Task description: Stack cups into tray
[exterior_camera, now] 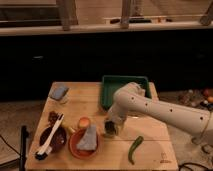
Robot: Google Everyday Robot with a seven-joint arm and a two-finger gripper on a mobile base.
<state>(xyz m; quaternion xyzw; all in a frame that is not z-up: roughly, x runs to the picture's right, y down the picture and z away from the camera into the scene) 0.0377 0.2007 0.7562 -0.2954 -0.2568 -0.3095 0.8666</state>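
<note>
Nearest you, at the table's (150,156) front edge: a long curved green vegetable (134,148) lies right of centre, clear of everything else. To the front left, a round orange-brown dish (75,149) holds a pale grey wedge-shaped object (88,138).

Just left of the dish, a wide dark brown bowl (60,141) has a white-handled brush (50,140) laid across it, with the bristle end hanging over the bowl's front-left rim.

Behind the dish is a small round orange item (84,122). You cannot tell what it is. A small dark clump (53,117) sits behind the bowl. At the far left of the table is a blue sponge-like block (59,92).

Tray (125,78): deep green, rectangular, at the table's far edge, right of centre. No cup is visible in the part of it you can see. The arm's elbow covers its front right portion.

Arm (160,111): white, enters from the right, bends in front of the tray, wrist pointing down.

Gripper (112,125): low over the table, in front of the tray's front-left corner, between the orange item and the green vegetable.

Cup (110,133): one dark shape directly at the gripper, at about tabletop level, outside the tray.

You cannot tell whether the gripper is clamped on it or standing apart around it.
</note>
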